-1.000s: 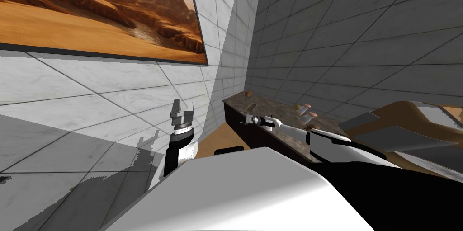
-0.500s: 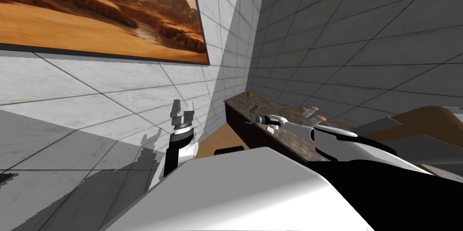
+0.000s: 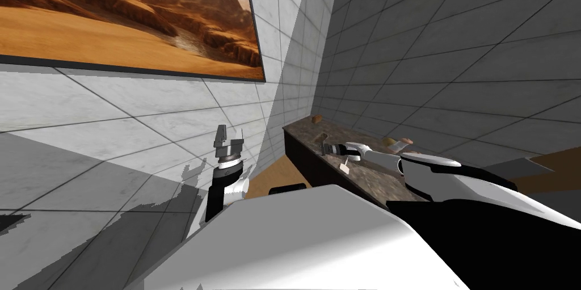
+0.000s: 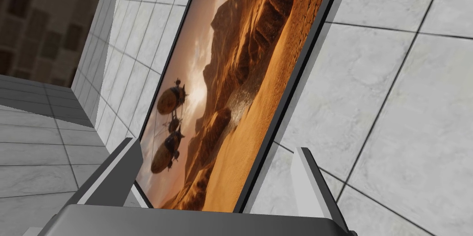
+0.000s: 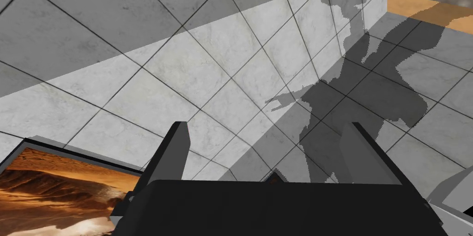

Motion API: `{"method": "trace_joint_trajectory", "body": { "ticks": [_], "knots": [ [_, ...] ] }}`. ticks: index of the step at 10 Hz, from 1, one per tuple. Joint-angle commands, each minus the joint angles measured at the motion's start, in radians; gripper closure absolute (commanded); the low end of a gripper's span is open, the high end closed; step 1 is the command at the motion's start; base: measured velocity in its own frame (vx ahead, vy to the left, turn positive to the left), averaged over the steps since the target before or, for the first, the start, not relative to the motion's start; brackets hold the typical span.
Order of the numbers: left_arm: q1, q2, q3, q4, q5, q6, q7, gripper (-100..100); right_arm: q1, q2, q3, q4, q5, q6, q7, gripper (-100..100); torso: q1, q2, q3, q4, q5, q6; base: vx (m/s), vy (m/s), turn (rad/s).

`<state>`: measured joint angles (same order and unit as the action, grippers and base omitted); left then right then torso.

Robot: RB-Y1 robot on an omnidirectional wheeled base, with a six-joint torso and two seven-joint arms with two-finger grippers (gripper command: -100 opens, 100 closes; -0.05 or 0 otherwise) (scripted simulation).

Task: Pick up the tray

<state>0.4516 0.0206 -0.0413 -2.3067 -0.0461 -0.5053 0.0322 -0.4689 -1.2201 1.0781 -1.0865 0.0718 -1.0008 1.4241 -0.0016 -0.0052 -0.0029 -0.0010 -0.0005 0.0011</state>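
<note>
A dark stone counter (image 3: 369, 177) runs along the grey tiled wall in the head view. My right gripper (image 3: 325, 146) hovers over its front edge, toward the far end, and in the right wrist view it (image 5: 268, 154) is open, facing the tiled wall with nothing between its fingers. My left gripper (image 3: 229, 133) is raised upright beside the white tiled wall, left of the counter, and is open and empty (image 4: 217, 173). At the right edge a flat brown and grey shape (image 3: 553, 162) shows past my right arm. I cannot tell what it is.
Small things lie on the counter: a brown one (image 3: 316, 117) at its far end and some pink-tipped ones (image 3: 399, 143) by the wall behind my right forearm. Orange-brown floor (image 3: 272, 176) shows between the counter's dark front and the white wall.
My right gripper has shifted rightward over the counter, and the brown and grey shape is now partly out of view at the right edge. The head view has shifted slightly. The left arm has not moved.
</note>
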Motion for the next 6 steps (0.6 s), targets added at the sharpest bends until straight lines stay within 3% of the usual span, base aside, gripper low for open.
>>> {"method": "trace_joint_trajectory", "body": {
  "ticks": [1,2,3,4,5,6],
  "knots": [
    [0.000,0.000,0.000,0.000,0.000,0.000,0.000,0,-0.018,-0.009,0.021,0.050,0.009,-0.016,0.025,-100,0.000,0.000,0.000,0.000,0.000,0.000,0.059,-0.007,0.036],
    [0.000,0.000,0.000,0.000,0.000,0.000,0.000,0,-0.018,-0.009,0.021,0.069,0.009,-0.016,0.025,-100,0.000,0.000,0.000,0.000,0.000,0.000,0.025,-0.001,-0.012],
    [0.000,0.000,0.000,0.000,0.000,0.000,0.000,0,-0.041,-0.035,0.059,0.102,0.023,-0.022,0.066,-100,0.000,0.002,0.001,0.000,0.000,0.000,0.046,0.004,0.069],
    [0.000,0.000,0.000,0.000,0.000,0.000,0.000,0,-0.041,-0.035,0.059,0.130,0.023,-0.022,0.066,-100,0.001,0.001,0.001,0.000,0.000,0.000,0.057,-0.002,0.055],
    [0.000,0.000,0.000,0.000,0.000,0.000,0.000,0,-0.061,-0.058,0.094,0.188,0.036,-0.027,0.104,-100,0.000,0.001,0.000,0.000,0.000,0.000,0.085,-0.008,0.074],
    [0.000,0.000,0.000,0.000,0.000,0.000,0.000,0,-0.061,-0.058,0.094,0.189,0.036,-0.027,0.104,-100,0.000,-0.001,0.000,0.000,0.000,0.000,0.077,-0.010,0.034]
  ]
}}
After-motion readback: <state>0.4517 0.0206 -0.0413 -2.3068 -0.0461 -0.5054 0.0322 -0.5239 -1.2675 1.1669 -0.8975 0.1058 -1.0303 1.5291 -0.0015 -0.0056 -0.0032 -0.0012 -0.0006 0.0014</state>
